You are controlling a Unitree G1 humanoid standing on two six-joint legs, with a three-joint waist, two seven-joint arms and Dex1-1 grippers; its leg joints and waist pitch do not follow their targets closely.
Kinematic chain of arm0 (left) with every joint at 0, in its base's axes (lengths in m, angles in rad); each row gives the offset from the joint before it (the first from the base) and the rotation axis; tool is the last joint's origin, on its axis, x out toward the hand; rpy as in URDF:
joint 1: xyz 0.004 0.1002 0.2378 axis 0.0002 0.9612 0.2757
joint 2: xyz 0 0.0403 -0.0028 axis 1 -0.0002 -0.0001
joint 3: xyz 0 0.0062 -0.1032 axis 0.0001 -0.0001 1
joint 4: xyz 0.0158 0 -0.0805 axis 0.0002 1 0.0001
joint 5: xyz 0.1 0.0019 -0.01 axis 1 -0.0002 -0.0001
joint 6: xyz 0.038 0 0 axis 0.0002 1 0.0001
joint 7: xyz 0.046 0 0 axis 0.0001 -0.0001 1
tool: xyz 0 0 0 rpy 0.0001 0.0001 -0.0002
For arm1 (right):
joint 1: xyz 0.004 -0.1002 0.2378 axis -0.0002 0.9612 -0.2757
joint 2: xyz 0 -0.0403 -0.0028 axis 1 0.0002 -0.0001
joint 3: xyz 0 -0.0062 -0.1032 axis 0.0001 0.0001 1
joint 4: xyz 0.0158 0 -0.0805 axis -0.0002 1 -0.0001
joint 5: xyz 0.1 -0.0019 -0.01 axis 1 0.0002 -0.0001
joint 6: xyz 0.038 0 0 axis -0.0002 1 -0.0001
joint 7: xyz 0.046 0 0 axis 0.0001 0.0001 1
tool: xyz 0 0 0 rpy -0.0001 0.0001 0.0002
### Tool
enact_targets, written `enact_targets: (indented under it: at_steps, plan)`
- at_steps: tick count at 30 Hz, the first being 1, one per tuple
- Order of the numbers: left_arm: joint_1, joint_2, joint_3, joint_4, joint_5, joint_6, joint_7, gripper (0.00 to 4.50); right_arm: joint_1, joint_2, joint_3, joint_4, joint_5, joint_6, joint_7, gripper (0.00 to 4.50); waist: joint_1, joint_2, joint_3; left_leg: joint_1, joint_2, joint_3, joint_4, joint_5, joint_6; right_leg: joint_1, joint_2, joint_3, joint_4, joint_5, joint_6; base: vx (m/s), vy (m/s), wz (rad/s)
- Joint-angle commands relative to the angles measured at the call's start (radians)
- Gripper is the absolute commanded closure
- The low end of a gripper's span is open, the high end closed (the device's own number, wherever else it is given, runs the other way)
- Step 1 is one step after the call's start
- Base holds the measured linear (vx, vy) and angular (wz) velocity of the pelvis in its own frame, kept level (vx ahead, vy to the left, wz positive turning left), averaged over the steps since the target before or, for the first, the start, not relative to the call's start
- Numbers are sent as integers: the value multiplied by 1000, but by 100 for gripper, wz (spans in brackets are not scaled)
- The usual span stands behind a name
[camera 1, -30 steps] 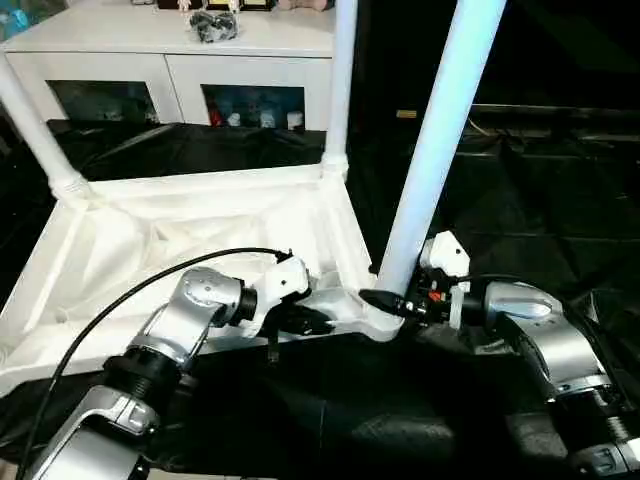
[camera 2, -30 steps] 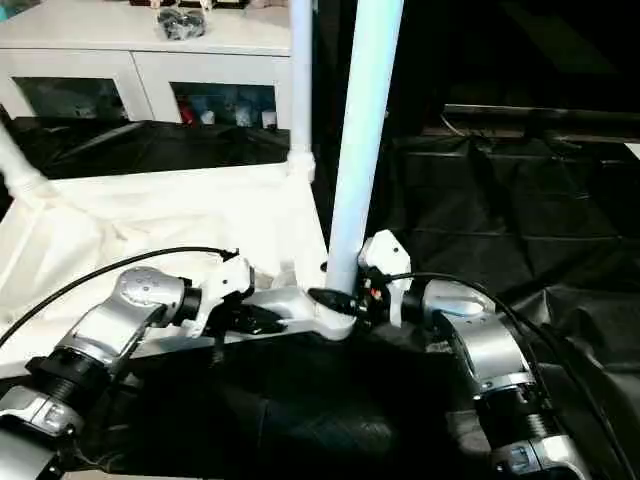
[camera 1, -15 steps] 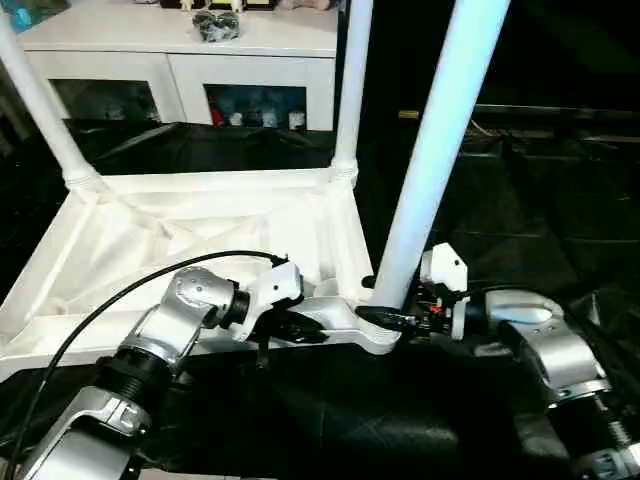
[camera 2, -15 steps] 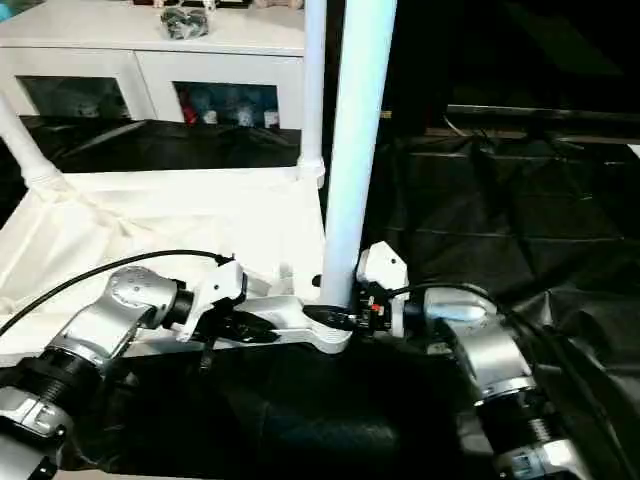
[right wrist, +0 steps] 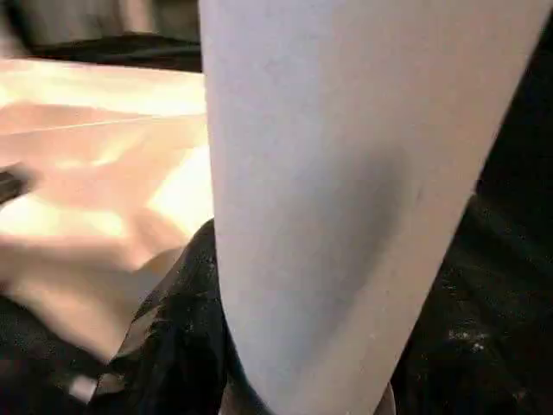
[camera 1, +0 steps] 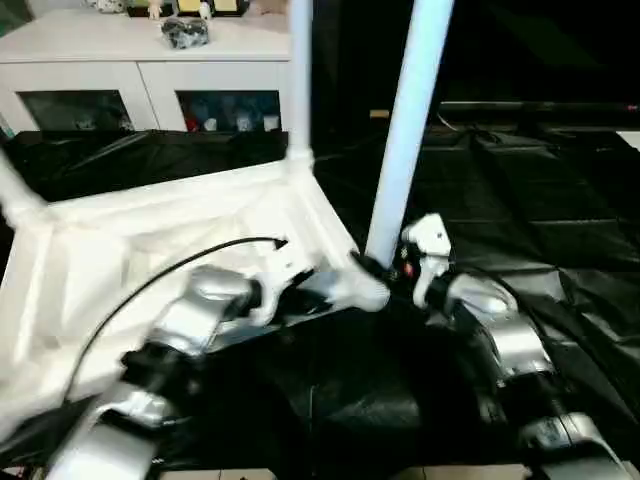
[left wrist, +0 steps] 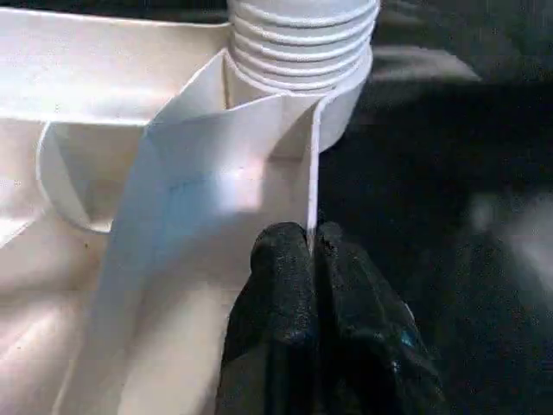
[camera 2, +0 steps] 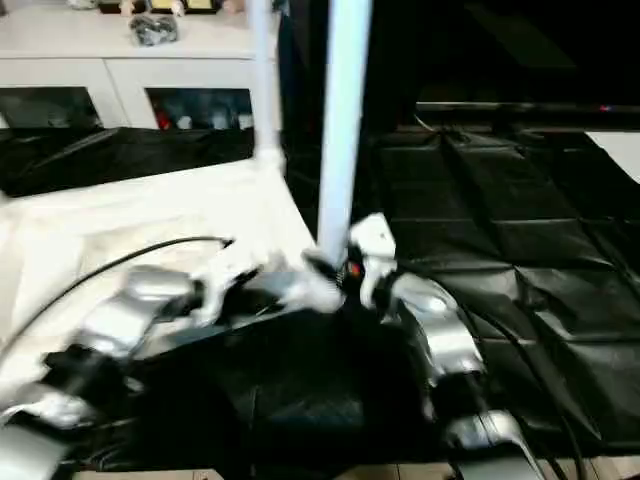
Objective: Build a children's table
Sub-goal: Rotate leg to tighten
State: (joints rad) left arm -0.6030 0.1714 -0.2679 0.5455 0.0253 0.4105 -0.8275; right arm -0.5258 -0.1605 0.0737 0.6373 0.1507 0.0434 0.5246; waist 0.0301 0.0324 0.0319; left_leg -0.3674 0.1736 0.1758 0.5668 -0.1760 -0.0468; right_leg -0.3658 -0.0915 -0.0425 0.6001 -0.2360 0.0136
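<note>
The white tabletop (camera 1: pixel 150 240) lies upside down on black sheeting, ribbed underside up. Three white legs stand in its corner sockets: one at the far left (camera 1: pixel 15 195), one at the far corner (camera 1: pixel 300 80) and one at the near corner (camera 1: pixel 405 130). My right gripper (camera 1: pixel 372 268) is closed around the base of the near leg (right wrist: pixel 346 190), one black finger (right wrist: pixel 173 337) beside it. My left gripper (left wrist: pixel 313 238) is shut on a thin upright rib (left wrist: pixel 216 173) just below that leg's threaded end (left wrist: pixel 302 43).
A white cabinet with glass doors (camera 1: pixel 150 60) stands at the back left, with small objects (camera 1: pixel 185 32) on top. Wrinkled black sheeting (camera 1: pixel 560 200) covers the floor to the right and in front. A black cable (camera 1: pixel 200 255) runs along my left forearm.
The view has shifted. Both grippers, the near corner and its leg have moved away from me and a little left. Both grips are unchanged.
</note>
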Motion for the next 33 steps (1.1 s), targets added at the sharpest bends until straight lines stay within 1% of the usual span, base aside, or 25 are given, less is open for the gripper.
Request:
enact_targets:
  at_steps: [1,2,3,5,6,7,9,11,12,14,15,17,19,20,21,22,24,25,27,28,29,30,31,32,33]
  plan:
    - [-54,-72,38,0,-11,30,132,450,47,55,48,163,-41,79,-64,261,-4,4,-28,17,50,-28,-87,-471,-56,-1,-56,36,-100,-375,-185,0,0,0]
    - [-61,-95,50,18,-8,29,182,450,38,69,43,180,-40,82,-87,261,-1,5,-29,15,49,-27,-86,-449,-45,1,-55,35,-101,-347,-188,0,0,0]
    - [-61,-95,50,18,-8,29,182,450,38,69,43,180,-40,82,-87,261,0,4,-31,16,50,-26,-86,-445,-41,2,-55,35,-103,-339,-187,0,0,0]
    - [-64,-109,57,28,-5,31,211,450,31,79,38,194,-40,83,-100,261,3,1,-34,8,49,-24,-86,-398,-20,10,-53,34,-98,-271,-193,0,0,0]
    - [-64,-114,56,31,-1,33,221,450,27,86,38,201,-41,89,-100,261,4,3,-35,9,49,-22,-84,-389,-12,9,-53,34,-98,-252,-199,0,0,0]
    - [-62,-115,56,28,1,38,222,450,23,91,38,210,-42,91,-98,261,4,3,-35,9,49,-22,-84,-389,-12,9,-53,34,-98,-252,-199,0,0,0]
    - [-56,-112,51,20,4,44,213,450,16,97,37,224,-44,96,-93,261,4,2,-34,7,47,-21,-84,-388,-3,11,-55,33,-101,-279,-193,0,0,0]
    - [-45,-104,43,0,4,54,193,450,-3,106,40,258,-55,104,-78,261,4,3,-35,9,48,-22,-85,-395,-2,8,-55,33,-103,-308,-185,0,0,0]
    - [-44,-104,43,-3,5,60,195,450,-9,109,41,267,-59,107,-75,261,3,0,-34,8,48,-22,-86,-401,-2,8,-55,33,-104,-321,-182,0,0,0]
    - [-45,-106,44,-3,8,67,204,450,-19,115,37,284,-62,112,-73,261,0,3,-31,9,49,-26,-89,-437,-15,4,-57,32,-107,-389,-167,0,0,0]
    - [-46,-106,45,-3,8,68,205,450,-21,116,37,286,-62,115,-72,261,-1,3,-31,9,49,-27,-90,-444,-17,3,-56,31,-109,-399,-162,0,0,0]
    - [-46,-106,43,-3,6,64,204,450,-32,116,45,297,-76,135,-87,261,-2,3,-30,13,48,-29,-90,-477,-26,-3,-57,32,-115,-441,-147,0,0,0]
    - [-44,-104,39,-9,2,50,186,450,-41,116,37,301,-73,124,-82,261,-3,3,-30,12,49,-31,-93,-481,-28,-3,-57,32,-115,-442,-139,0,0,0]
    - [-42,-101,35,-14,1,42,176,450,-47,115,30,302,-67,117,-74,261,-3,4,-30,13,50,-31,-94,-485,-29,-5,-56,33,-116,-435,-139,0,0,0]
    - [-42,-101,34,-15,1,40,174,450,-48,114,29,301,-66,116,-71,226,-4,4,-30,13,50,-30,-94,-488,-30,-5,-56,33,-116,-432,-140,0,0,0]
    - [-39,-93,21,-23,3,16,148,450,-55,111,20,296,-57,109,-56,226,-4,4,-31,12,50,-30,-95,-487,-30,-4,-55,32,-115,-421,-141,0,0,0]
    - [-35,-86,11,-32,2,4,128,450,-64,107,18,292,-56,100,-41,189,-4,5,-34,9,50,-31,-95,-476,-28,-1,-56,32,-113,-396,-147,0,0,0]
    - [-34,-85,11,-35,0,7,126,450,-67,105,19,291,-58,97,-35,186,-4,6,-37,9,52,-29,-96,-451,-27,1,-56,32,-110,-349,-159,0,0,0]
    - [-27,-77,4,-52,-6,4,101,450,-73,100,17,276,-53,93,-13,170,-3,5,-36,8,52,-23,-95,-417,-17,4,-53,32,-104,-269,-187,0,0,0]
    - [-22,-68,-3,-64,-9,-8,78,450,-76,95,15,260,-45,94,7,156,-2,5,-38,6,52,-23,-94,-406,-13,8,-54,32,-101,-253,-192,0,0,0]
    - [-19,-63,-7,-70,-12,-16,65,450,-77,93,14,252,-42,94,16,156,-2,4,-38,0,51,-22,-93,-382,-1,14,-55,31,-99,-237,-196,0,0,0]
    - [-15,-57,-9,-80,-16,-9,53,450,-79,87,15,236,-37,99,35,156,-3,10,-39,0,52,-23,-93,-370,1,15,-55,31,-98,-225,-198,0,0,0]
    - [-11,-48,-13,-89,-19,-15,34,450,-80,79,17,216,-33,102,55,135,-3,7,-42,3,52,-20,-90,-353,7,13,-53,31,-97,-200,-205,0,0,0]
    - [-8,-42,-16,-93,-20,-19,23,450,-80,75,18,205,-31,104,68,135,-1,6,-44,4,53,-19,-87,-330,14,15,-52,31,-93,-161,-218,0,0,0]
    - [-4,-34,-18,-101,-23,-20,8,450,-80,66,22,183,-29,109,90,127,-1,7,-46,0,52,-17,-85,-295,24,19,-52,30,-89,-117,-230,0,0,0]
